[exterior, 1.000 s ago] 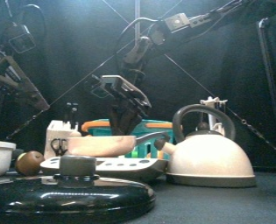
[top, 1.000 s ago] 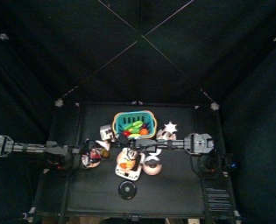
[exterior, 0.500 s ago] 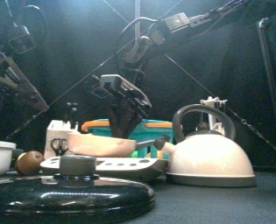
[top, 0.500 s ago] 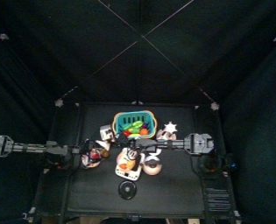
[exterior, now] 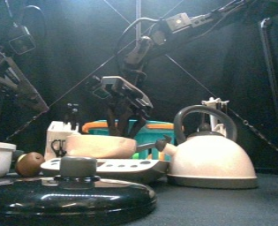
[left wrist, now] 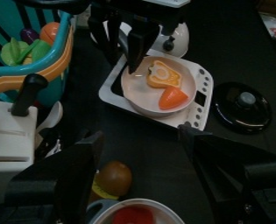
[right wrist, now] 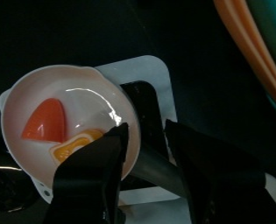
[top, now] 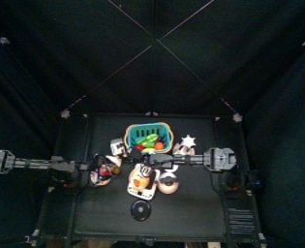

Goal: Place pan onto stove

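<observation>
The pan, a cream bowl with a black handle and orange food pieces inside, sits on the stove, a flat white slab. Both show in the left wrist view, the pan on the stove, and in the front view, the pan on the stove. My right gripper hangs open just above the pan, its jaws on either side of the handle without gripping it. My left gripper is open and empty, resting left of the stove.
A green basket of toy food stands behind the stove. A white kettle stands right of it, and a black lid lies at the front. A brown piece of toy food and a red-filled bowl lie near my left gripper.
My right gripper has opened and let go of the pan's handle. The pan has settled flat on the stove. The left arm has not moved.
</observation>
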Available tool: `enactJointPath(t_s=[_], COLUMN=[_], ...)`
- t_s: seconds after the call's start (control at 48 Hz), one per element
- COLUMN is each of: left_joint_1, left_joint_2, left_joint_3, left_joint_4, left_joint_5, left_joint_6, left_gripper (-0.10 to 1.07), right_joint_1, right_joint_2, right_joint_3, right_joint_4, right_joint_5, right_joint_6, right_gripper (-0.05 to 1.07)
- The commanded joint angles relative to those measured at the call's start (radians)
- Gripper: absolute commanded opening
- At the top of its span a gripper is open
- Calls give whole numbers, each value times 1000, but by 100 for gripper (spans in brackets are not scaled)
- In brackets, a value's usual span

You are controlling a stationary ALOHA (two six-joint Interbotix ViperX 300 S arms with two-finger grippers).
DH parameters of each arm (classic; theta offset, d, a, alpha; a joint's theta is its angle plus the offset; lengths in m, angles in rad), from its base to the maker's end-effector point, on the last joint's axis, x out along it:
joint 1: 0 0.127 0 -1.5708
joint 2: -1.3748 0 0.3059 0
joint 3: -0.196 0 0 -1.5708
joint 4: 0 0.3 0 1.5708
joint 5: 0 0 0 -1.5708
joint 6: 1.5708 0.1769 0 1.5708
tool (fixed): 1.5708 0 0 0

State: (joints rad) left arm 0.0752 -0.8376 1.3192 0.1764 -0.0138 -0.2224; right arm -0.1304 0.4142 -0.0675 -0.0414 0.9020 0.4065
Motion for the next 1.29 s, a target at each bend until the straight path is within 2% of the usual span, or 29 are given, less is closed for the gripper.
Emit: enactJointPath(t_s=[0.0,0.188,0.583,0.792,1.271], left_joint_1=[-3,-3,-3,-3,-3], left_joint_2=[3,3,3,3,3], left_joint_3=[-15,-17,-12,-6,-2], left_joint_4=[-9,-23,-26,-66,-78], left_joint_5=[-3,-3,-3,-3,-17], left_joint_6=[0,2,0,2,-3], left_gripper=[100,100,100,100,100], right_joint_1=[2,6,28,28,37], right_joint_2=[-25,-29,-38,-35,-55], right_joint_3=[-26,-34,-107,-114,-133], right_joint_4=[-9,-21,-66,-87,-103], right_joint_5=[-3,-3,-5,-3,29], right_joint_6=[2,2,-3,-5,-5], right_gripper=[78,78,78,78,78])
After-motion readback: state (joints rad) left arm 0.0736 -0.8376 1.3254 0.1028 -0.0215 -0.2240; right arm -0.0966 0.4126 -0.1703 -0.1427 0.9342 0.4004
